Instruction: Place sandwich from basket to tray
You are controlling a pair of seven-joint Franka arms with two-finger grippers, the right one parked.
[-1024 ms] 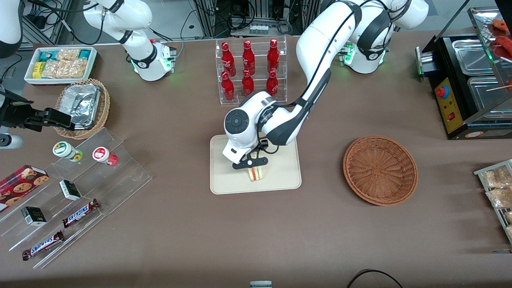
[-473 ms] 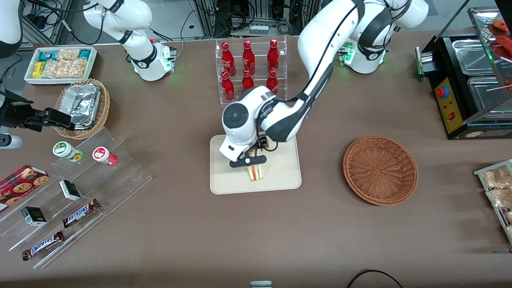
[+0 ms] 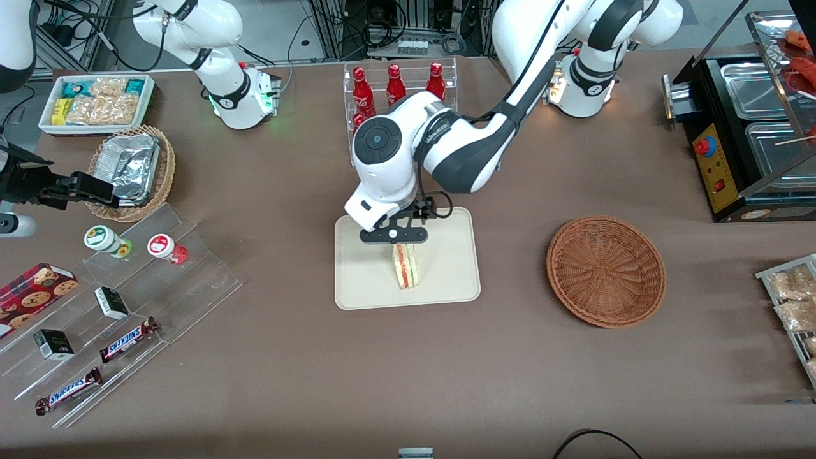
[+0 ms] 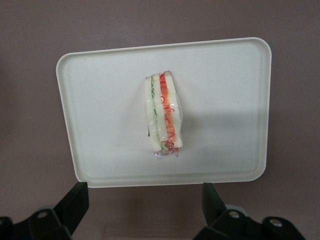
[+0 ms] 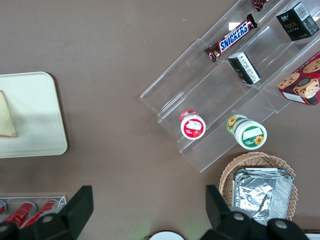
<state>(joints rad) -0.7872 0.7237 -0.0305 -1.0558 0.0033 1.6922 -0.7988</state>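
One sandwich [image 3: 405, 266] lay on the tray [image 3: 363, 280], resting on its side with the red and green filling layers along its cut edge turned upward; in the left wrist view the same sandwich [image 4: 163, 114] sat near the middle of the tray [image 4: 95, 100], clear of the raised rim on every side; nothing gripped it. The end effector [image 3: 393, 235] hung above the tray, over the part of the sandwich farther from the front camera, and it was lifted free of the bread; its two fingers [image 4: 75, 202] stood wide apart with nothing between them, one finger showing at each side of the tray's edge in the wrist view.

The tray rested flat on the brown counter [image 3: 287, 357]; the round reddish-brown basket [image 3: 605, 271] sat on the counter well apart from the tray, toward the working arm's end, and it held nothing visible. A clear rack of red bottles [image 3: 395, 86] stood farther from the front camera than the tray, partly covered by the arm's wrist housing; toward the parked arm's end from the tray lay a clear stepped stand [image 3: 127, 306] with chocolate bars [image 3: 127, 339] and small jars [image 3: 167, 247], and farther still a lighter wicker basket with a foil container [image 3: 131, 167].
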